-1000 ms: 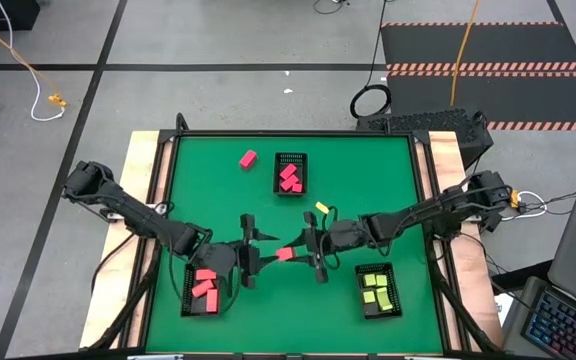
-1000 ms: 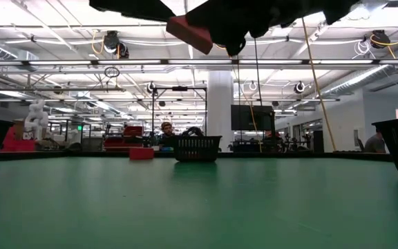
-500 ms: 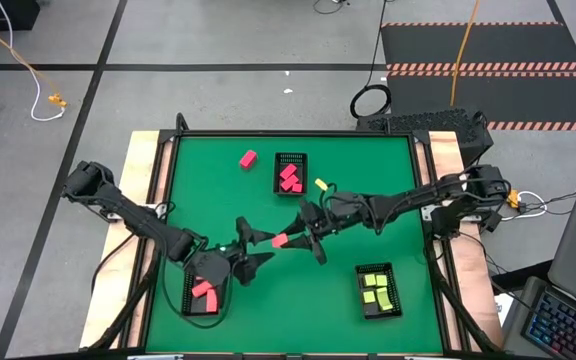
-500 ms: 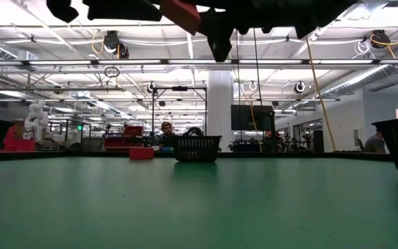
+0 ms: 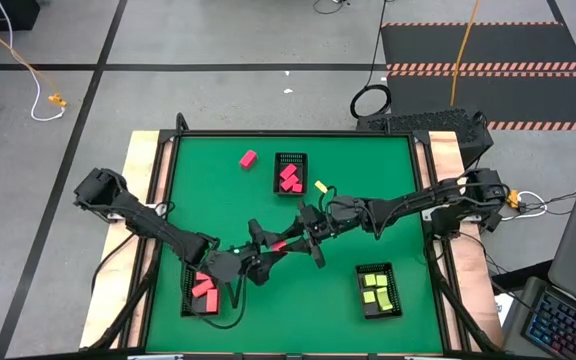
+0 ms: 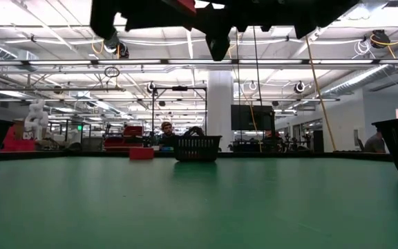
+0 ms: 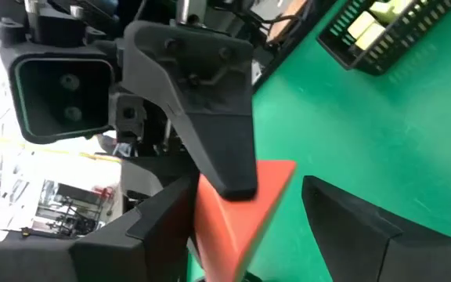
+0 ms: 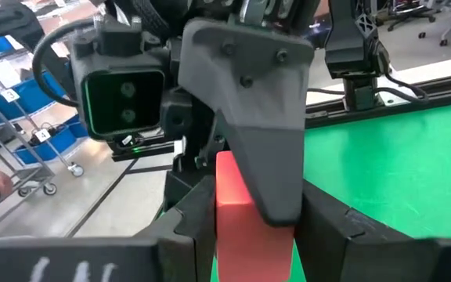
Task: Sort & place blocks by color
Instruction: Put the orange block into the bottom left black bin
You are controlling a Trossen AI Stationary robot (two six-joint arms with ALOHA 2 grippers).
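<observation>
**Q:** Coral-red block [image 5: 281, 245]: where is it, and what holds it?

**A:** It hangs in the air above the middle of the green table [image 5: 388, 215], well clear of the surface (the low view shows it at the very top edge). The right gripper [image 5: 299, 239] pinches it, one finger pressed flat against each side.

**Q:** And the left gripper [image 5: 265, 256]?

**A:** It faces the right gripper, with its fingers spread around the same block. In the left wrist view one finger [image 7: 159, 227] lies against the block, while the other [image 7: 366, 235] stands apart from it, with green table showing in the gap.

**Q:** What else is on the table?

**A:** There are three black mesh trays. The far tray [image 5: 290, 160] holds pink blocks. The near-left tray [image 5: 186, 296], partly under the left arm, holds coral-red ones. The near-right tray [image 5: 376, 270] holds yellow-green ones. A loose pink block [image 5: 247, 158] lies just beside the far tray, and a loose yellow-green block [image 5: 321, 185] lies near that tray's other side.
</observation>
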